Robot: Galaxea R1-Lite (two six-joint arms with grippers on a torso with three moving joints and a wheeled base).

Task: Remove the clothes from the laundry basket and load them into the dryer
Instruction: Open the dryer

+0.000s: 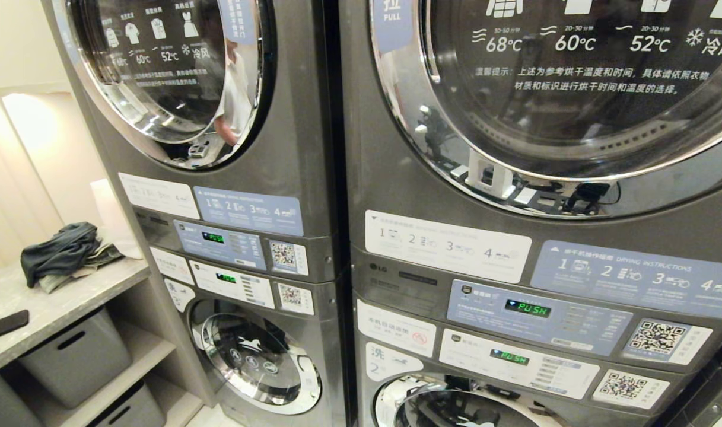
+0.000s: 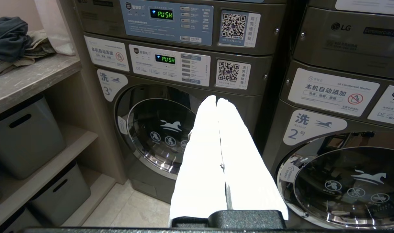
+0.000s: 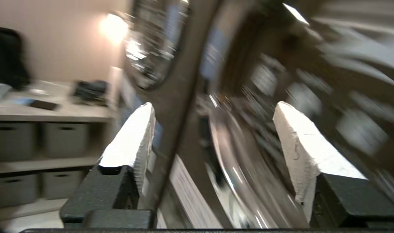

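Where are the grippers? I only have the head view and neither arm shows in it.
Observer: The left gripper is shut and empty, fingers pressed together, pointing toward the washer marked 3.
Operator: And the right?
Observer: The right gripper is open with nothing between its fingers, facing the stacked machines.
Operator: Any laundry basket in the wrist views?
Observer: No. Both show only grey bins under the shelf.

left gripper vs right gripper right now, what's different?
The left gripper has its white fingers pressed together; the right gripper has its fingers spread wide apart. The left gripper points at the lower washer door; the right gripper faces the gap between the two machine stacks. Both have white-padded fingers on black mounts, and both are empty.
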